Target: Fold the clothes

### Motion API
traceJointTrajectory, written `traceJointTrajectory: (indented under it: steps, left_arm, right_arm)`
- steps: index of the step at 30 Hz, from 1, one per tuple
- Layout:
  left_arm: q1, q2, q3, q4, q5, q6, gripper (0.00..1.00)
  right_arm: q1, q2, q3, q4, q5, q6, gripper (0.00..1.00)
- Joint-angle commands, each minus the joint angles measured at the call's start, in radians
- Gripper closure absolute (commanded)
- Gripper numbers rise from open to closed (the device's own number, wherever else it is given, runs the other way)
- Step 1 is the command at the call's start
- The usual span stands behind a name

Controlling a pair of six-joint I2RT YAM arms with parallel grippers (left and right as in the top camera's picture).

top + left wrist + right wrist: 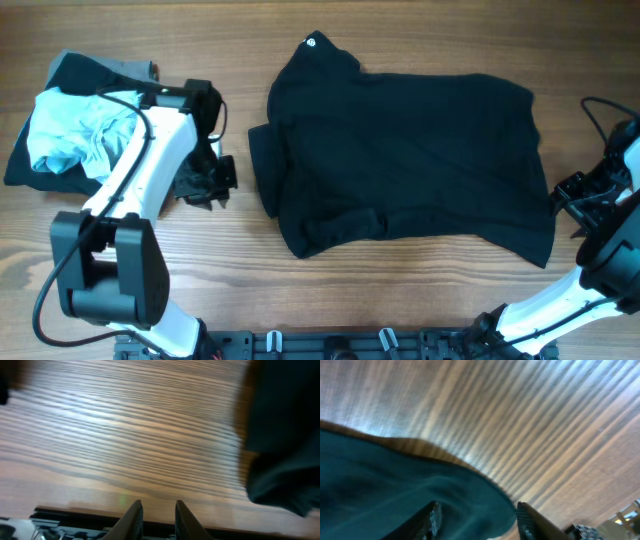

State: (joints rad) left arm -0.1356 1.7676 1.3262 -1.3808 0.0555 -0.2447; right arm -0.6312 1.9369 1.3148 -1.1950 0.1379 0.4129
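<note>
Folding the black garment [410, 160]: left hand [157, 507], narrowly apart and empty, hovers left of it; right hand [477, 510], wide apart over its right edge, should draw away next.

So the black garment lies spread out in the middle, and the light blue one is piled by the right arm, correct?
No. The overhead view shows the light blue garment piled by the left arm, not the right; the black garment does lie spread out in the middle.
</note>
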Motion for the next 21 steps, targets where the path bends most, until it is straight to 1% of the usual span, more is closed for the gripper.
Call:
traceJointTrajectory:
  steps: [1, 3, 5, 6, 8, 9, 11, 14, 17, 19, 21]
  left_arm:
    - [-0.071, -0.016, 0.015, 0.012, 0.076, 0.005, 0.77]
    - [-0.116, -0.015, 0.015, 0.045, 0.076, 0.005, 0.76]
    - [-0.154, -0.015, 0.015, 0.132, 0.073, 0.006, 0.77]
    - [-0.168, -0.015, 0.013, 0.198, 0.066, 0.006, 0.79]
    - [-0.191, -0.015, -0.004, 0.368, 0.03, 0.006, 0.92]
    - [-0.197, -0.013, -0.018, 0.462, 0.017, 0.006, 0.96]
    - [-0.198, 0.001, -0.057, 0.63, 0.018, 0.006, 0.96]
    - [-0.192, 0.069, -0.09, 0.779, 0.019, 0.006, 0.96]
    - [-0.192, 0.163, -0.09, 0.796, 0.018, 0.013, 0.96]
    - [-0.191, 0.227, -0.09, 0.795, 0.014, 0.034, 0.96]
    - [-0.182, 0.281, -0.09, 0.792, -0.049, 0.032, 0.96]
  right_arm:
    - [0.005, -0.017, 0.017, -0.011, -0.007, -0.047, 0.44]
    - [0.005, -0.028, 0.017, -0.006, -0.073, -0.07, 0.43]
    - [0.004, -0.045, 0.017, 0.017, -0.177, -0.134, 0.44]
    - [0.005, -0.059, 0.017, 0.032, -0.241, -0.175, 0.44]
    - [0.004, -0.104, 0.017, 0.051, -0.396, -0.263, 0.46]
    - [0.005, -0.133, 0.017, 0.053, -0.46, -0.293, 0.46]
    - [0.005, -0.209, 0.017, 0.052, -0.557, -0.325, 0.46]
    - [0.02, -0.331, 0.017, 0.049, -0.608, -0.338, 0.42]
    - [0.051, -0.406, 0.017, 0.04, -0.607, -0.343, 0.39]
    - [0.083, -0.42, 0.017, 0.039, -0.607, -0.34, 0.38]
    - [0.126, -0.42, 0.013, 0.032, -0.602, -0.335, 0.37]
